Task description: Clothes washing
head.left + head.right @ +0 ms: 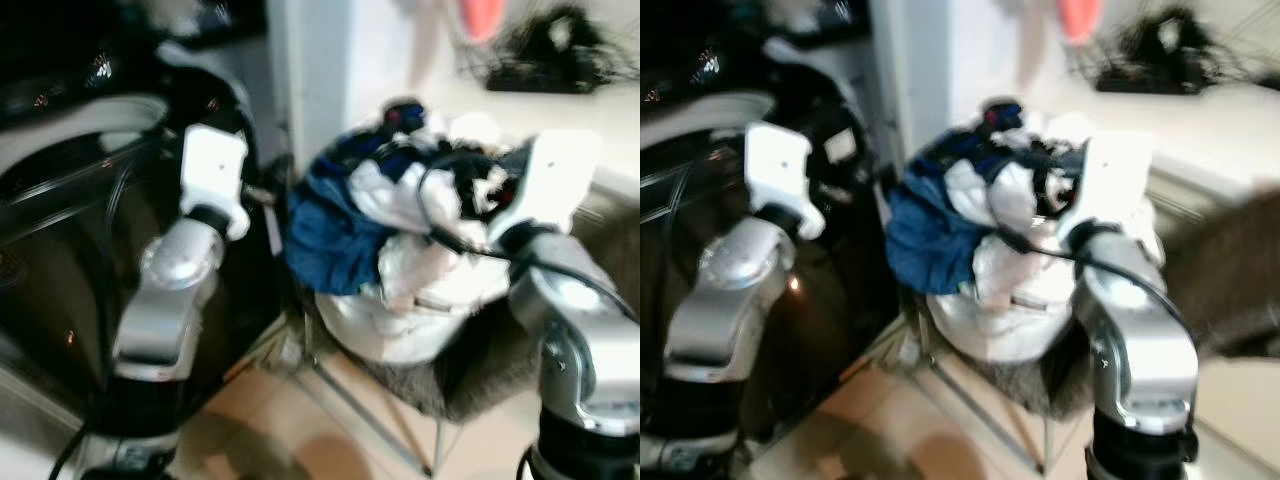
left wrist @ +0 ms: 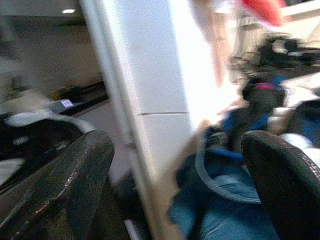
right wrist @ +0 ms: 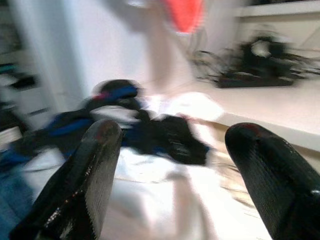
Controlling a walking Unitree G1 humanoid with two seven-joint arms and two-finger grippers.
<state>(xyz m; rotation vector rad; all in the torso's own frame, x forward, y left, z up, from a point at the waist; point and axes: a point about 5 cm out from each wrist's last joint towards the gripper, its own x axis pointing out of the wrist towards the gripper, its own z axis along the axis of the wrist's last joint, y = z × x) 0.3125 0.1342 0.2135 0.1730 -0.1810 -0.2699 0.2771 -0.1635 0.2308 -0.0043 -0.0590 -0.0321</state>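
Observation:
A heap of clothes (image 1: 400, 230), blue, white and black, fills a white laundry basket (image 1: 390, 335) that stands on a metal-legged stool. The dark washing machine (image 1: 70, 230) stands at my left. My left arm is raised between the machine and the heap. In the left wrist view my left gripper (image 2: 175, 185) is open, its fingers (image 2: 65, 185) framing a blue garment (image 2: 225, 210) and a white pillar. My right arm is raised at the heap's right side. In the right wrist view my right gripper (image 3: 180, 185) is open just over white cloth (image 3: 165, 200) and a black garment (image 3: 170, 135).
A white pillar (image 1: 310, 80) stands behind the basket. A pale counter (image 1: 560, 110) with black cables (image 1: 550, 45) runs along the back right. Grey fabric (image 1: 470, 370) hangs under the basket. The floor (image 1: 300, 430) is pale tile.

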